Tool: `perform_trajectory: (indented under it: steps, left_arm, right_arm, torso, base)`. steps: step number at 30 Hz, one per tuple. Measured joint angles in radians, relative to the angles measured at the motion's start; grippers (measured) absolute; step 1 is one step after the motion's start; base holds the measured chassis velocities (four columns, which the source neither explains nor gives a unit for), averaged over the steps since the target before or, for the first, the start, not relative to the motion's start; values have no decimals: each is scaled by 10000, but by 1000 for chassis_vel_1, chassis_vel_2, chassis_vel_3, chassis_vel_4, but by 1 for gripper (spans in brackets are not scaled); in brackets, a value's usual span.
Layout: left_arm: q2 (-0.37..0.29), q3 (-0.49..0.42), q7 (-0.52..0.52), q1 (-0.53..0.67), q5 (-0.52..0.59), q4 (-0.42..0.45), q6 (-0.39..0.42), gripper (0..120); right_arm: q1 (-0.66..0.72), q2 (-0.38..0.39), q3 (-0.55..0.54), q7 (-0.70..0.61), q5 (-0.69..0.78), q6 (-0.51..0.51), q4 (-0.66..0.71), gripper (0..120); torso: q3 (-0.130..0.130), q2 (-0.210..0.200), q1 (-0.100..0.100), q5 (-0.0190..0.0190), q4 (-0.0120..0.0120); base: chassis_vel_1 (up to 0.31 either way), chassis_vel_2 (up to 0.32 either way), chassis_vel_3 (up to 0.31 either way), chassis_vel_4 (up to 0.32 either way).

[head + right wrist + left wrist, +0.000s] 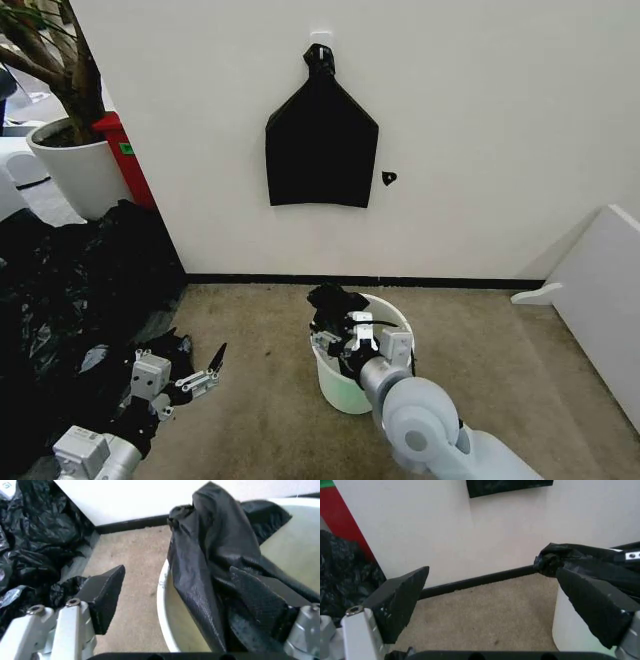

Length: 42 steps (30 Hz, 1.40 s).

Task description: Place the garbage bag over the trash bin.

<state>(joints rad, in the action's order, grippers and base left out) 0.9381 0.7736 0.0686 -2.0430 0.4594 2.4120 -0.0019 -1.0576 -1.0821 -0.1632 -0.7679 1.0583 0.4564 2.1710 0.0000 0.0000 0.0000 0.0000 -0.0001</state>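
The trash bin (350,385) stands upright on the carpet (260,400), a little out from the white wall (480,120). The garbage bag (335,305) is bunched at the bin's far-left rim, part of it rising above the rim and part hanging down inside.

My right gripper (352,338) is over the bin's mouth. In the right wrist view its jaws stand open: one finger (265,592) lies inside the bin against the bag (210,555), the other is outside the rim (162,603) over the carpet. The bag is draped over the rim between them, not clamped.

My left gripper (200,372) sits low to the left of the bin, well apart from it, at the edge of the black plastic sheeting (70,290). Its jaws are open and hold nothing.

A flat black bag (320,145) hangs on the wall above the bin. A white plant pot (75,165) stands at far left.
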Motion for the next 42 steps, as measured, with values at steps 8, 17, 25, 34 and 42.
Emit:
perform_trajectory:
  steps: [8,17,25,34,42]
  left_arm:
    - [2,11,-1,-4,0,0,-32,100]
    - [-15,-53,-7,75,0,-44,-39,100]
    - [-31,-52,-7,66,7,-108,-53,100]
    - [-107,-99,-2,235,78,-182,-75,100]
    - [-211,-217,36,537,204,-253,-19,100]
  right_arm:
    - [66,-253,-311,-350,341,-40,-126,71]
    - [219,-457,-1084,-83,-129,-153,-243,70]
    - [249,-724,-1872,244,-1022,-96,-634,70]
    - [240,-877,-2303,246,-1279,-80,-777,70]
    - [137,-611,-2450,380,-1347,161,-814,70]
  torso:
    - [0,0,0,0,0]
    - [0,0,0,0,1]
    - [0,0,0,0,1]
    - [0,0,0,0,0]
    - [0,0,0,0,0]
  base:
    - [0,0,0,0]
    - [0,0,0,0]
    - [0,0,0,0]
    - [0,0,0,0]
    - [0,0,0,0]
